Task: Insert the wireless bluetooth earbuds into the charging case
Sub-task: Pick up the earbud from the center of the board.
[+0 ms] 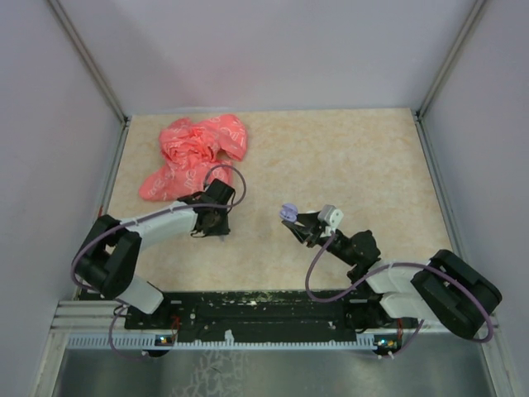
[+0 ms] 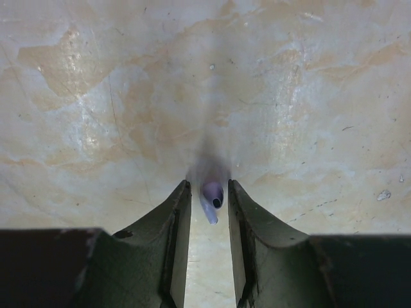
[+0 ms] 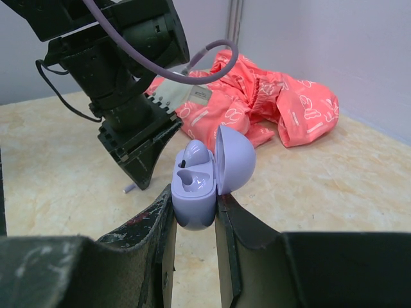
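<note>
The case (image 3: pixel 196 192) is smooth, glossy plastic, like the earbud (image 2: pixel 212 194). The table (image 2: pixel 128 96) has a smooth, faintly shiny marbled top. The pink cloth (image 1: pixel 194 153) looks thin and crinkled. The right fingers (image 3: pixel 148 226) are matt, scuffed.

Left arm (image 1: pixel 157 222) and right arm (image 1: pixel 395 285): same build, with white link covers, chunky black joint housings and black bases. A purple cable (image 1: pixel 234 178) loops off each wrist. Left tool (image 2: pixel 209 187) and right tool (image 3: pixel 194 200): dark olive wedge fingers (image 3: pixel 131 234), tapering to thin tips. White paint scuffs on the right tool's fingers.
</note>
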Action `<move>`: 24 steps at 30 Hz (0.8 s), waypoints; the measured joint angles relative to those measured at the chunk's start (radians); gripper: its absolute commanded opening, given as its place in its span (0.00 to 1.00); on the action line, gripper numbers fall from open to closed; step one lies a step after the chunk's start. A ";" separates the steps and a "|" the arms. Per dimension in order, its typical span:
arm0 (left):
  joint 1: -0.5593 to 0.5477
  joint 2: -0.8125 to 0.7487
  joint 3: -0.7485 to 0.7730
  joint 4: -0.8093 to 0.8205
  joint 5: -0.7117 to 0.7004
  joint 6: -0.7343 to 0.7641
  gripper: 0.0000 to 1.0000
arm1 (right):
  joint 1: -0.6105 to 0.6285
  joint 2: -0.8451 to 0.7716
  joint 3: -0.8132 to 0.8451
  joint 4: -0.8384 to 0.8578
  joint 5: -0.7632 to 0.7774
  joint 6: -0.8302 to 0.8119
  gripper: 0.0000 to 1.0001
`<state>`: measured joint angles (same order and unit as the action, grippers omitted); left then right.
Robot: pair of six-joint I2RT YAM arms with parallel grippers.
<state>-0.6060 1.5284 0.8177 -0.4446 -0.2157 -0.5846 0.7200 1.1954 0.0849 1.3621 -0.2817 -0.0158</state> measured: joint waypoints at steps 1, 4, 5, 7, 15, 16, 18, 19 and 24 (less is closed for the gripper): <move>-0.001 0.006 0.006 -0.005 -0.001 0.002 0.33 | 0.000 0.001 0.000 0.000 0.000 0.000 0.00; -0.009 0.023 0.024 -0.018 -0.005 0.006 0.32 | 0.000 0.006 0.000 0.000 0.000 0.000 0.00; -0.015 0.030 0.032 -0.026 -0.008 0.006 0.32 | 0.000 0.006 0.000 0.000 0.000 0.000 0.00; -0.031 0.045 0.048 -0.043 -0.023 0.006 0.32 | 0.000 0.006 0.000 0.000 0.000 0.000 0.00; -0.089 0.091 0.099 -0.109 -0.073 -0.002 0.27 | 0.000 0.006 0.000 0.000 0.000 0.000 0.00; -0.090 0.094 0.102 -0.113 -0.074 -0.002 0.26 | 0.000 0.006 0.000 -0.001 0.000 0.000 0.00; -0.092 0.097 0.105 -0.114 -0.079 -0.003 0.22 | 0.000 0.006 0.000 -0.001 0.000 0.000 0.00; -0.093 0.097 0.105 -0.114 -0.082 -0.003 0.20 | 0.000 0.006 0.000 -0.001 0.000 0.000 0.00; -0.099 0.095 0.105 -0.114 -0.091 -0.002 0.11 | 0.000 0.006 0.000 -0.001 0.000 0.000 0.00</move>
<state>-0.7048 1.6234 0.9222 -0.5591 -0.3065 -0.5869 0.7200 1.2011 0.0849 1.3609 -0.2813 -0.0158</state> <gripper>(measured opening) 0.202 0.264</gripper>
